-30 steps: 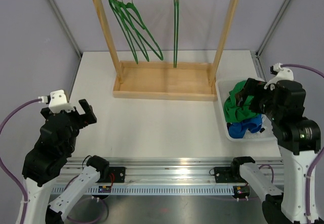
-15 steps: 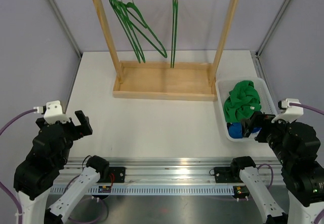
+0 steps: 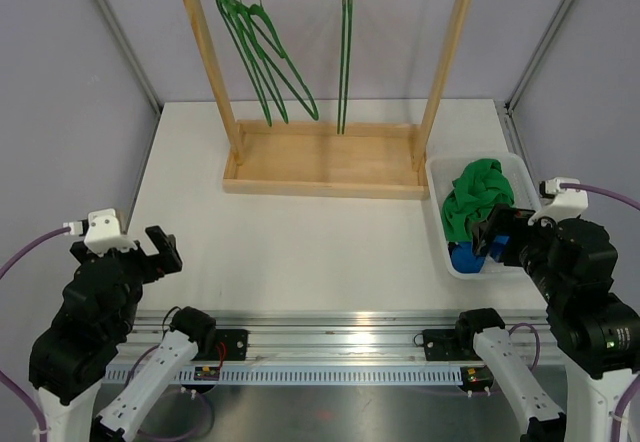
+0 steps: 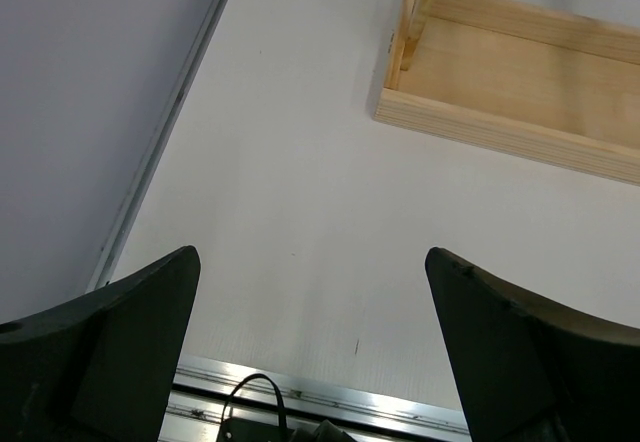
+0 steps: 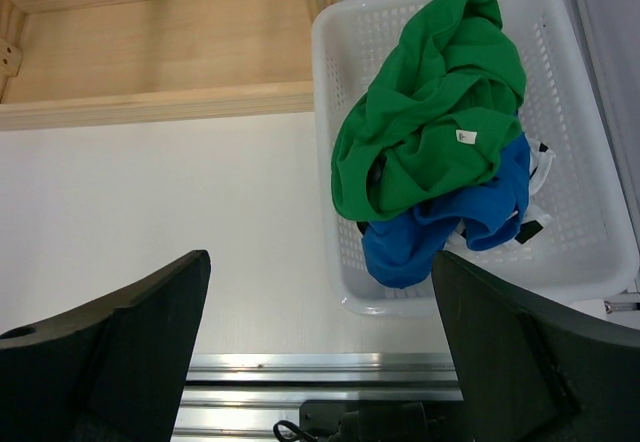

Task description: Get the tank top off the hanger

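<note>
Several bare green hangers (image 3: 268, 60) hang from the wooden rack (image 3: 325, 160); no cloth is on any of them. A crumpled green tank top (image 3: 474, 197) (image 5: 430, 127) lies in the white basket (image 3: 523, 174) (image 5: 585, 192), on top of a blue garment (image 5: 455, 227). My right gripper (image 3: 497, 237) (image 5: 320, 302) is open and empty, hovering over the basket's near left corner. Over bare table at the near left, my left gripper (image 3: 158, 250) (image 4: 312, 292) is also open and empty.
The rack's wooden tray base (image 4: 520, 92) (image 5: 160, 62) stands at the back centre. The metal rail (image 3: 330, 327) with both arm bases runs along the near edge. Grey walls enclose the table on the left, right and back.
My right gripper has drawn back from over the tank top to the basket's near corner. My left arm has pulled back toward its base. The hangers are swinging slightly.
</note>
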`<state>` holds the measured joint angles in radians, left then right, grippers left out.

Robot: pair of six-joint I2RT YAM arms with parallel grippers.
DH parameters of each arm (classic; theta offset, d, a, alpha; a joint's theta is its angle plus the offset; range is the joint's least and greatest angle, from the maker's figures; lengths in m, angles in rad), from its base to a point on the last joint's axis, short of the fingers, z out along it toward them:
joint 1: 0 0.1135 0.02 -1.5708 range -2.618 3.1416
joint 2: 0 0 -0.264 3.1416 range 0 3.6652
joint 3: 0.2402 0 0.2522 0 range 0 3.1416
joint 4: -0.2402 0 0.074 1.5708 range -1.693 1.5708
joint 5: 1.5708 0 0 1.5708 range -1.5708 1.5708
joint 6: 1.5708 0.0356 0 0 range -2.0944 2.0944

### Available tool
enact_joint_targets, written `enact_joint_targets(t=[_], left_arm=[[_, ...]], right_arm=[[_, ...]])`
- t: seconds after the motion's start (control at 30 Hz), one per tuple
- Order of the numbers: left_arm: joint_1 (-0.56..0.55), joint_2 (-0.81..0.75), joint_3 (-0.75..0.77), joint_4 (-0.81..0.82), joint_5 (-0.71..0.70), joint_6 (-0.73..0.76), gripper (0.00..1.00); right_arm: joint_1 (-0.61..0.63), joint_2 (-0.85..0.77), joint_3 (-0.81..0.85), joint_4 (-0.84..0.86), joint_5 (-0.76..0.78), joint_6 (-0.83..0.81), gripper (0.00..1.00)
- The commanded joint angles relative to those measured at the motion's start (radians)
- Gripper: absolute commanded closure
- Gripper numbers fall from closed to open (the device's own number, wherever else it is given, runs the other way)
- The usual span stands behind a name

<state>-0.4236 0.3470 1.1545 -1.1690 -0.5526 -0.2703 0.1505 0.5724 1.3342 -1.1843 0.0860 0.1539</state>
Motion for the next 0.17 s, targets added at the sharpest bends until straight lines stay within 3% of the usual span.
enact_joint_targets(t=[0.0, 0.13], left_arm=[[0.003, -0.019, -0.013, 0.061, 0.011, 0.002, 0.01], [0.003, -0.020, -0.016, 0.066, 0.007, 0.003, 0.01]], right_arm=[[0.009, 0.007, 0.002, 0.066, -0.017, 0.007, 0.00], [0.009, 0.012, 0.003, 0.071, -0.006, 0.004, 0.01]])
